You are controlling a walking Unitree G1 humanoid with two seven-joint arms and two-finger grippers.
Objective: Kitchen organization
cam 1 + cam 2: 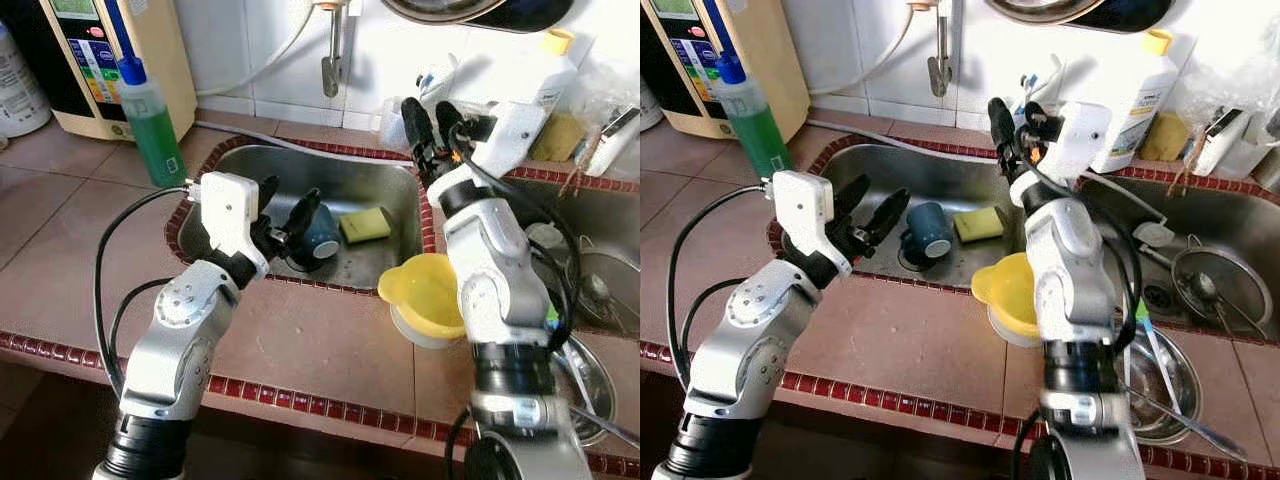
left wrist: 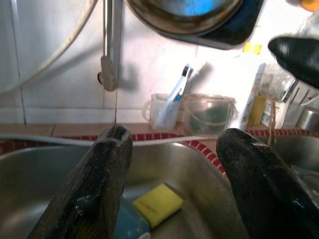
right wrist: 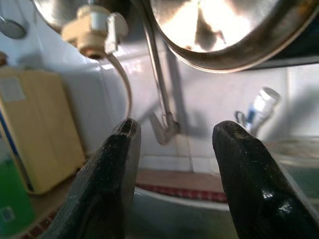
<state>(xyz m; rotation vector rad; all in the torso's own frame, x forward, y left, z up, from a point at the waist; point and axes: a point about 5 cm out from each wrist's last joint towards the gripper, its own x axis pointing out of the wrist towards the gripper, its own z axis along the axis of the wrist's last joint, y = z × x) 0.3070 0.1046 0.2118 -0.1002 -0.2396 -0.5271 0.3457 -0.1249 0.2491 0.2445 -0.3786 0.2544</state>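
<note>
A dark blue mug (image 1: 320, 232) lies on its side in the steel sink (image 1: 370, 170), with a yellow sponge (image 1: 365, 224) beside it. My left gripper (image 1: 288, 203) hovers open over the sink's left part, just short of the mug, nothing between its fingers. In the left wrist view the sponge (image 2: 157, 203) and a bit of the mug (image 2: 127, 224) show between the black fingers (image 2: 94, 189). My right gripper (image 1: 432, 122) is raised high over the sink's back right corner, open and holding nothing, pointing at the tap (image 3: 162, 119). A yellow bowl (image 1: 425, 290) sits in a white one on the counter beside the right arm.
A green soap bottle (image 1: 152, 115) and a cream water purifier (image 1: 100, 50) stand at the back left. A white bottle with yellow cap (image 1: 545, 80) and clutter line the back right. The second sink holds a strainer (image 1: 600, 280); a steel bowl (image 1: 590, 380) sits near the counter edge.
</note>
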